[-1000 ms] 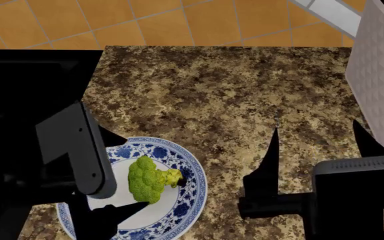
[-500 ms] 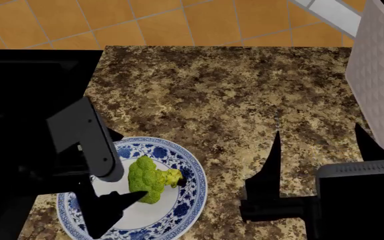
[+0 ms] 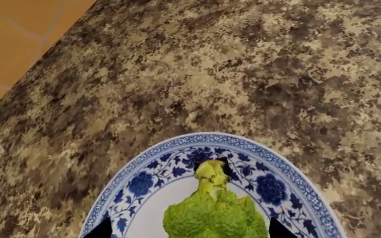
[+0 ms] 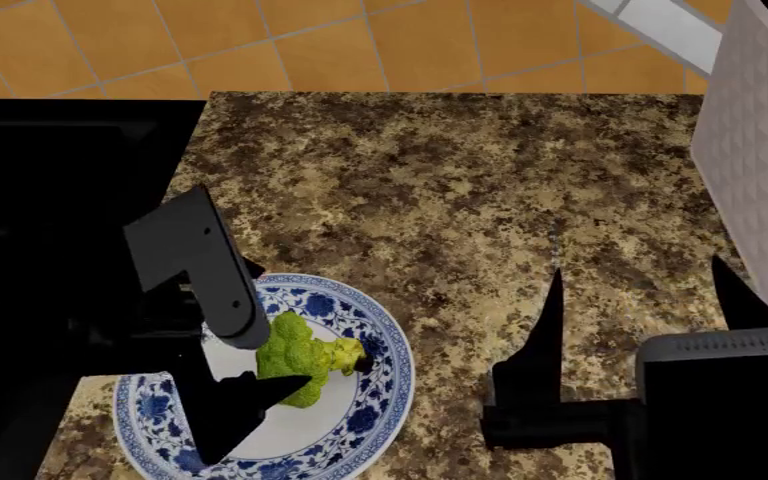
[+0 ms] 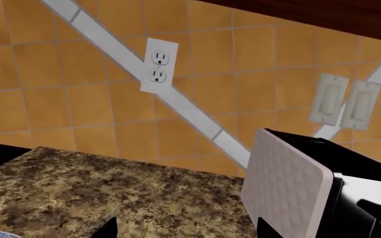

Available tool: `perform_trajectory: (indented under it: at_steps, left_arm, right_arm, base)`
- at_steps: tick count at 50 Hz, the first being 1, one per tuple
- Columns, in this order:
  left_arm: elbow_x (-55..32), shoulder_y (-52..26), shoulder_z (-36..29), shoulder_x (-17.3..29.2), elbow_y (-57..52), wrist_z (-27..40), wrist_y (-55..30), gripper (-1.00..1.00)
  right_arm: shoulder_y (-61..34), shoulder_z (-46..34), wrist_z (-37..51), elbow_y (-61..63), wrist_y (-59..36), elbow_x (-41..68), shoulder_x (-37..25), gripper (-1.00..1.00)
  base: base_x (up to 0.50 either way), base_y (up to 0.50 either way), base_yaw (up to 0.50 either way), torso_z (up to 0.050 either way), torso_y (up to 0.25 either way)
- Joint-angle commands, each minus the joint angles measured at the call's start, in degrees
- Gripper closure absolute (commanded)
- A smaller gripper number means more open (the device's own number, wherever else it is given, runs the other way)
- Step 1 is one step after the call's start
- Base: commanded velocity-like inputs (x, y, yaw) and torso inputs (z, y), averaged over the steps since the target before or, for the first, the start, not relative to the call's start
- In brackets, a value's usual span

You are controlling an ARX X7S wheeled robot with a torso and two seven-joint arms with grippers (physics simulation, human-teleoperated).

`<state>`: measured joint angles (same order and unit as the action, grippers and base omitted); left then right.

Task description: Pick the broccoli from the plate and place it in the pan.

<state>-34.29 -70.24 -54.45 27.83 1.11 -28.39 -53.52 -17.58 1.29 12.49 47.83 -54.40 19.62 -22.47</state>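
Note:
The broccoli lies on the blue-and-white plate at the near left of the granite counter. My left gripper hangs over the plate, open, with one black finger just beside the floret's crown. In the left wrist view the broccoli sits between the two fingertips of the left gripper, stalk pointing away, on the plate. My right gripper stands open above bare counter to the right, holding nothing; the right wrist view shows the right gripper open too. The pan is out of view.
A black stovetop borders the counter on the left. A white textured appliance stands at the far right, close to the right arm, and shows as the appliance below a tiled wall with an outlet.
My left gripper has advanced over the plate toward the broccoli, so its fingers now flank the floret. The right arm has hardly moved.

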Motion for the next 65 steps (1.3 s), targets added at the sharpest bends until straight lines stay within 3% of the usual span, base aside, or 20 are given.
perform_trajectory:
  at_steps: [1,10,19,39,40,56,64,65]
  left_arm:
    - [2.40,0.03,1.16,-1.97,0.13,-1.38,-0.90,-1.00]
    - [2.79,0.76,0.78,-2.75,2.13,-1.46,0.38,-1.00]
    - [0.90,-0.67,1.54,-6.30,8.31,-0.64,-5.55,-1.00]
    - [0.64,-0.97,0.50,-6.47,8.46,-1.19,-6.26,-1.00]
    - [0.99,-1.04,0.63,-6.77,9.27,-0.64,-6.14,1.00]
    - [0.76,-2.62,1.94,-6.04,7.41,0.49,-6.51,1.00]
    - [-7.08,-5.62,16.57,0.97,-12.28,11.50,-18.53,1.00]
    - [-9.34,-4.57,22.45,2.24,-17.02,15.95,-21.71,1.00]
  right_arm:
    - [0.61,1.68,-1.95,-0.22,-0.24,1.61,1.92,-1.00]
    - [0.48,1.77,-1.64,0.00,-0.62,2.03,1.94,-1.00]
    - [0.45,1.84,-1.52,-0.13,-0.79,2.42,1.87,-1.00]
    - [1.37,1.94,-0.57,0.67,-1.01,3.05,2.17,-1.00]
    - [1.34,2.04,-0.53,0.78,-1.15,3.17,2.20,-1.00]
    - [1.50,1.97,-0.40,0.11,-0.40,3.41,1.97,-1.00]
    - [0.06,1.09,-0.72,-1.29,0.59,3.46,2.20,-1.00]
    - [-0.18,0.42,-0.85,-1.77,1.38,3.06,2.20,-1.00]
  base:
    - [0.00,0.00,0.00,0.000,0.000]
    - [0.00,0.00,0.00,0.000,0.000]
    - [0.00,0.00,0.00,0.000,0.000]
    - [0.00,0.00,0.00,0.000,0.000]
    - [0.00,0.00,0.00,0.000,0.000]
    - [0.00,0.00,0.00,0.000,0.000]
    - [0.00,0.00,0.00,0.000,0.000]
    - [0.00,0.00,0.00,0.000,0.000]
